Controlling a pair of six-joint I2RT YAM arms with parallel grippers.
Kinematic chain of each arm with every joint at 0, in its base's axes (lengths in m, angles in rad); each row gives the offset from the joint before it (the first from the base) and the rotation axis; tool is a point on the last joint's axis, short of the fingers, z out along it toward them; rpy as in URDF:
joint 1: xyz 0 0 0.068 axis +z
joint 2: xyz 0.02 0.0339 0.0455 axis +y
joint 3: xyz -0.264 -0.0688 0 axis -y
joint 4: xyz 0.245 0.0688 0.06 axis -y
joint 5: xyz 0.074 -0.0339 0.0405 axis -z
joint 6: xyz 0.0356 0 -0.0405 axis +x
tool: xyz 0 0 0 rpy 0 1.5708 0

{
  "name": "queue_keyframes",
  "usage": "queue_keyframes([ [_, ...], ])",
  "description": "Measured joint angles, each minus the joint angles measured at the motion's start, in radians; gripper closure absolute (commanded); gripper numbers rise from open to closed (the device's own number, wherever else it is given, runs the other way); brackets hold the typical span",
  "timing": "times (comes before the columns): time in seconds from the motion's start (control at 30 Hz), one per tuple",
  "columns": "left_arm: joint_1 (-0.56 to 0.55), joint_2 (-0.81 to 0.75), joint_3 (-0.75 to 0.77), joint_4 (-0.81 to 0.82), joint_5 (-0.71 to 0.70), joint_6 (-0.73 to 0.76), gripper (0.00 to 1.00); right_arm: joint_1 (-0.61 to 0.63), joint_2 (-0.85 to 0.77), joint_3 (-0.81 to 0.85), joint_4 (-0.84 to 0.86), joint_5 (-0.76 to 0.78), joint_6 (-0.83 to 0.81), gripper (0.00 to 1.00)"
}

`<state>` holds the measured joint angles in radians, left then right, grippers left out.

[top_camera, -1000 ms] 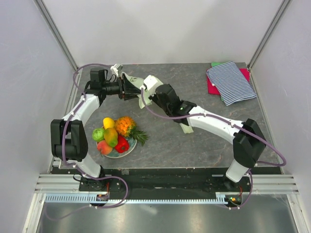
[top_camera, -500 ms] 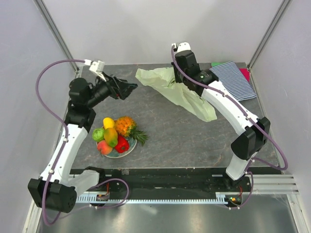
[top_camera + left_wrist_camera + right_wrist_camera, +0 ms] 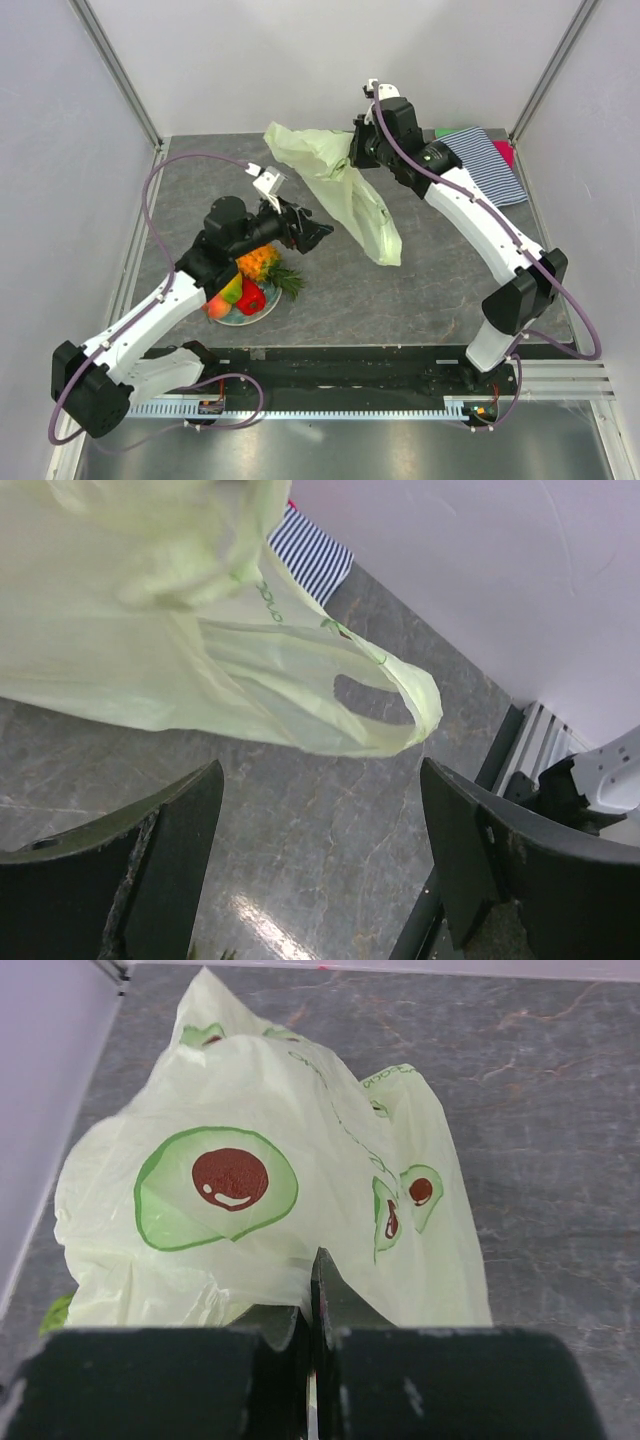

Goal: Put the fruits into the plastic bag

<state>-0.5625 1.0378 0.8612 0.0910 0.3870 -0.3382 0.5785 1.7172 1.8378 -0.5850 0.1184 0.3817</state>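
My right gripper (image 3: 352, 152) is shut on the pale green plastic bag (image 3: 345, 195) and holds it lifted over the table's middle; the bag hangs down to the right. In the right wrist view the bag (image 3: 270, 1190), printed with avocado marks, fills the frame in front of the closed fingers (image 3: 318, 1290). My left gripper (image 3: 318, 233) is open and empty, above the fruits (image 3: 245, 275) on a plate (image 3: 240, 316), pointing toward the bag. The left wrist view shows the bag's loop handle (image 3: 390, 695) ahead of its spread fingers (image 3: 470, 850). The pineapple (image 3: 262, 262) and red pepper piece (image 3: 251, 298) show; other fruits are partly hidden by the arm.
A striped blue-white cloth (image 3: 490, 165) lies on a red item at the back right corner, also seen in the left wrist view (image 3: 310, 555). White walls and metal frame posts enclose the grey marbled table (image 3: 420, 290).
My left arm swung from the back left down over the fruit plate, gripper open. My right gripper lifted the bag and carried it a little left; it now hangs.
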Motion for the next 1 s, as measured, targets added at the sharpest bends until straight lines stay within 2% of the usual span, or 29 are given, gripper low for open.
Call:
queue_keyframes([
  [0.1, -0.048, 0.019, -0.038, 0.02, -0.086, 0.004, 0.13, -0.003, -0.031, -0.023, 0.019, -0.046, 0.024, 1.0],
  [0.3, -0.05, 0.071, -0.064, 0.092, -0.236, -0.001, 0.11, -0.002, -0.115, -0.105, 0.052, -0.137, 0.061, 1.0],
  [0.73, -0.053, 0.215, -0.131, 0.451, -0.362, -0.114, 0.13, -0.003, -0.271, -0.255, 0.146, -0.278, 0.152, 1.0],
  [0.87, -0.056, 0.245, -0.132, 0.572, -0.347, -0.127, 0.19, -0.003, -0.284, -0.286, 0.172, -0.301, 0.169, 1.0],
  [1.0, -0.056, 0.274, -0.132, 0.661, -0.316, -0.135, 0.35, -0.003, -0.287, -0.317, 0.184, -0.319, 0.18, 1.0],
])
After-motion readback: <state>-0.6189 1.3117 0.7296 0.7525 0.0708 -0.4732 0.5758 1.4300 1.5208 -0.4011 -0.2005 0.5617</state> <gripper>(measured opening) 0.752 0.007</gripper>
